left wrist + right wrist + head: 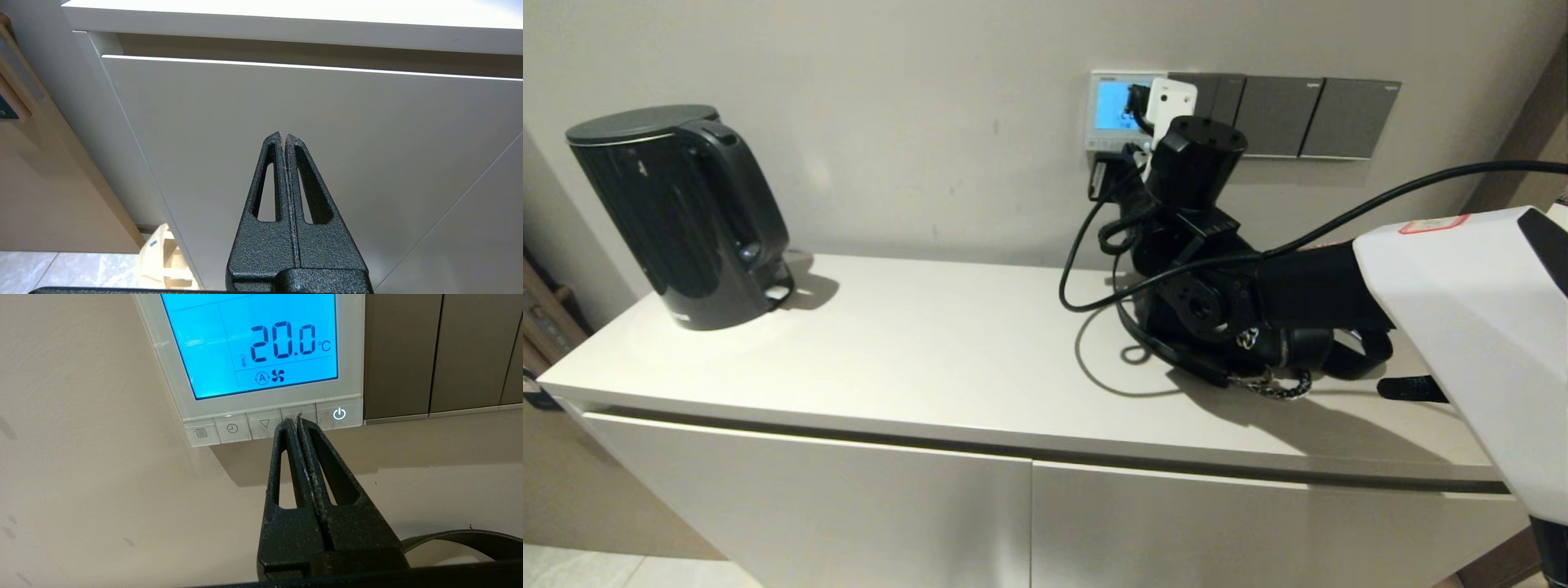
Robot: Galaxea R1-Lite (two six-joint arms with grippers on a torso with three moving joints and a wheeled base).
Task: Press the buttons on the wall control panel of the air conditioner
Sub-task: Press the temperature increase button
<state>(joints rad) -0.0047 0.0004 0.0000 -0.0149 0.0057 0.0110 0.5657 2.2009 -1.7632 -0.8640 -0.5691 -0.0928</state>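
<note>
The white wall control panel point(351, 347) has a lit blue screen reading 20.0 °C. It also shows on the wall in the head view point(1104, 110), partly hidden by my right arm. A row of pale buttons point(233, 428) runs along its bottom edge; the power button point(339, 413) glows. My right gripper point(296, 420) is shut and empty, its tips at the button just beside the power button, covering its symbol. In the head view the right gripper's tips are hidden behind the wrist. My left gripper point(283, 136) is shut and empty, parked low before the cabinet door.
Grey rocker switch plates point(1311, 114) sit right of the panel. A black electric kettle point(682, 212) stands at the counter's left end. My arm's black cable point(1086, 269) loops over the white counter point(931, 351).
</note>
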